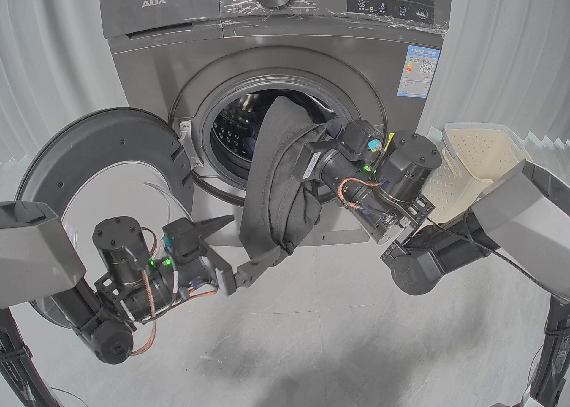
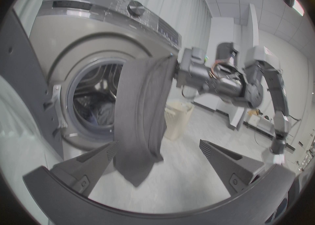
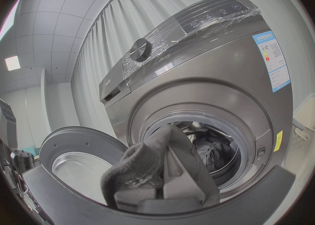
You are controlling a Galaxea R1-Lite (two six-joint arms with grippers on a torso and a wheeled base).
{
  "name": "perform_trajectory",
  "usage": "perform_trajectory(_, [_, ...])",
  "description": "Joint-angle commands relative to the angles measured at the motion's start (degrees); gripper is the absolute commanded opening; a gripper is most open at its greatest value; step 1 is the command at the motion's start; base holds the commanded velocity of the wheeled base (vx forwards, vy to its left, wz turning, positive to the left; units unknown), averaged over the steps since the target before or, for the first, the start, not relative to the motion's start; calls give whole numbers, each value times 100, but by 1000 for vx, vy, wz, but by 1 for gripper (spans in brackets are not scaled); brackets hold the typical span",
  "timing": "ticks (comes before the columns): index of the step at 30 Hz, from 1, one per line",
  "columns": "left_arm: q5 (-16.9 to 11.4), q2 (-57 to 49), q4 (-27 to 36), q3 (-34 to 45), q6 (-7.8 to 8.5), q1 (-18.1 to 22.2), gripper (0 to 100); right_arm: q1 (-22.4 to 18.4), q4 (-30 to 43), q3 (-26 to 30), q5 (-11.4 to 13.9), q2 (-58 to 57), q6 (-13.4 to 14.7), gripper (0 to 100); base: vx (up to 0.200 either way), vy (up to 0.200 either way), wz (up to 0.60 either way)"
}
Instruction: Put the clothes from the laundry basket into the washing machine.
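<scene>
A dark grey garment hangs in front of the washing machine's open drum, with my right gripper shut on its upper part at the drum mouth. In the right wrist view the cloth bunches over the shut fingers, and darker clothes lie inside the drum. My left gripper stands open lower down, one fingertip at the garment's bottom hem. From the left wrist the garment hangs between the open fingers; the left gripper holds nothing. The cream laundry basket stands right of the machine.
The round machine door is swung wide open to the left, just above my left arm. Pale floor spreads in front of the machine. White curtains hang behind it. The basket sits close to the machine's right side.
</scene>
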Motion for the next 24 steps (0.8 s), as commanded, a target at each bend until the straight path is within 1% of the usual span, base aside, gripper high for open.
perform_trajectory(1, [564, 669, -5, -1284, -311, -414, 100, 304, 11, 52, -101, 51, 19, 0, 0, 0, 0])
perform_trajectory(3, [669, 853, -5, -1522, -320, -423, 100, 330, 37, 43, -101, 59, 19, 0, 0, 0, 0])
perform_trajectory(7, [722, 1055, 3, -1856, -320, -431, 100, 401, 46, 25, -110, 103, 19, 0, 0, 0, 0])
perform_trajectory(8, [722, 1152, -5, -1979, -276, -423, 100, 410, 46, 25, -110, 103, 19, 0, 0, 0, 0])
perform_trajectory(10, [731, 1240, 12, -2110, -258, -423, 100, 427, 46, 25, -118, 103, 28, 0, 0, 0, 0])
perform_trajectory(11, [749, 1363, 21, -2304, -214, -396, 100, 462, 46, 17, -136, 103, 63, 0, 0, 0, 0])
perform_trajectory(15, [1047, 1855, 21, -2919, -91, -264, 100, 550, 46, 43, -171, 68, 107, 0, 0, 0, 0])
perform_trajectory(17, [1126, 1987, 21, -3156, -100, -177, 100, 585, 46, 96, -189, 33, 98, 0, 0, 0, 0])
perform_trajectory(19, [1135, 2031, 21, -3297, -117, -133, 100, 585, 46, 140, -189, 15, 107, 0, 0, 0, 0])
perform_trajectory(21, [1241, 2092, 30, -3534, -126, -1, 100, 585, 46, 192, -241, 7, 116, 0, 0, 0, 0])
perform_trajectory(22, [1302, 2110, 30, -3561, -135, 43, 0, 585, 46, 192, -285, 7, 125, 0, 0, 0, 0])
perform_trajectory(24, [1346, 2110, 21, -3578, -153, 96, 0, 585, 46, 219, -303, 7, 160, 0, 0, 0, 0])
